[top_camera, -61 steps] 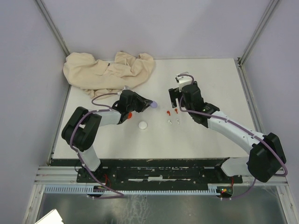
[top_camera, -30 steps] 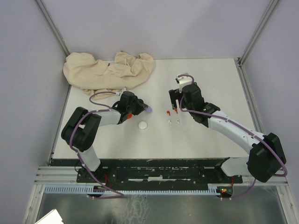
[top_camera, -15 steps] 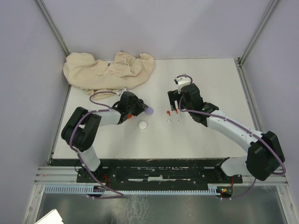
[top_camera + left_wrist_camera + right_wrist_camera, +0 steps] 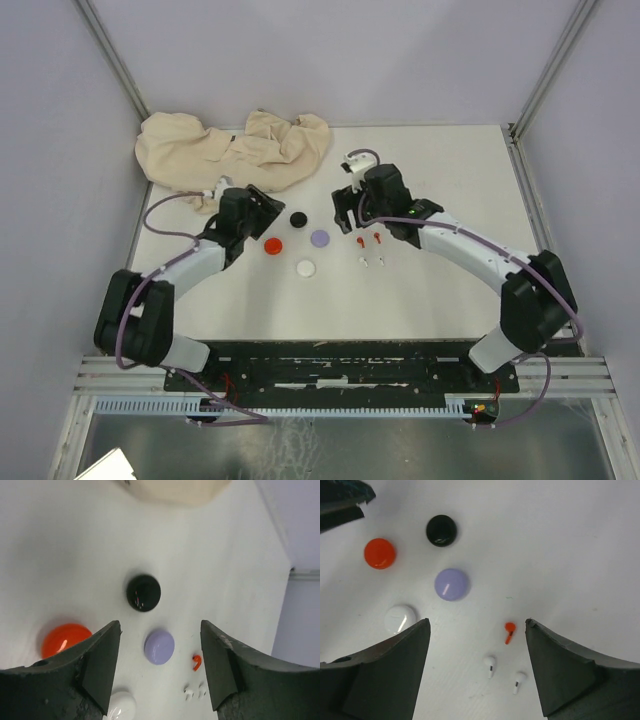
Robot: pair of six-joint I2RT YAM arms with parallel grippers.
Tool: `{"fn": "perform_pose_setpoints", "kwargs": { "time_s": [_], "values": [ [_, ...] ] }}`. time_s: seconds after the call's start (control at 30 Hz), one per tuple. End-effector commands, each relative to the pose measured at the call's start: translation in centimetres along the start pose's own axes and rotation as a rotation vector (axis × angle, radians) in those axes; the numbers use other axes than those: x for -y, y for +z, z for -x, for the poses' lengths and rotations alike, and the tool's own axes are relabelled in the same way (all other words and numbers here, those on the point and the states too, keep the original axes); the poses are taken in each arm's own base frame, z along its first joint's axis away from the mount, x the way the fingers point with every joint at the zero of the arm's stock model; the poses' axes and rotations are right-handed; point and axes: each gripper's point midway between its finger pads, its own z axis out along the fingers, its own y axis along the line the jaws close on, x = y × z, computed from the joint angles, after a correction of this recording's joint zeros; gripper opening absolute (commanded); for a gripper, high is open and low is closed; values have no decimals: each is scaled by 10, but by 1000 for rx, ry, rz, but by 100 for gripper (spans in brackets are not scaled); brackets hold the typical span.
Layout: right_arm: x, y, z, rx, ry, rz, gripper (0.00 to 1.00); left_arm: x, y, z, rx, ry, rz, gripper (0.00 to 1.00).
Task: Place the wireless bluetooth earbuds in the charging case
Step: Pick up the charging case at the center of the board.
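The right gripper (image 4: pixel 477 672) is held spread wide above the table (image 4: pixel 580 540), with nothing clasped. A red bud (image 4: pixel 509 631) and two white buds (image 4: pixel 490 665) are seen lying on the table under the gap between its fingers, none touching. Ahead of it and to its left are set a purple disc (image 4: pixel 452 584), white disc (image 4: pixel 400 618), black disc (image 4: pixel 441 530) and red disc (image 4: pixel 379 553). The left gripper (image 4: pixel 160 667) is likewise spread and empty, the purple disc just ahead.

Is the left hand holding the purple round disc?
No, the left hand is open and empty; the purple disc lies free on the table in front of it.
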Motion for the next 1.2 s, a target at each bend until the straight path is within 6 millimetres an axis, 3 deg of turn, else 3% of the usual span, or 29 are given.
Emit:
{"fn": "perform_pose_setpoints", "kwargs": {
  "time_s": [0.0, 0.17, 0.37, 0.6, 0.97, 1.17],
  "values": [
    [-73, 25, 10, -54, -60, 241, 86, -14, -35, 64, 209, -67, 21, 77],
    [-123, 61, 5, -136, -111, 318, 86, -32, -55, 88, 279, -122, 44, 100],
    [-158, 95, -10, -207, -183, 342, 88, -56, -51, 78, 187, -233, 21, 99],
    [-168, 126, -34, -273, -219, 320, 88, -74, -54, 71, 160, -250, 37, 99],
    [-176, 160, -49, -298, -236, 297, 88, -80, -65, 78, 189, -254, 48, 100],
    [-179, 169, -52, -302, -240, 293, 87, -85, -65, 78, 187, -265, 52, 100]
  ]
}}
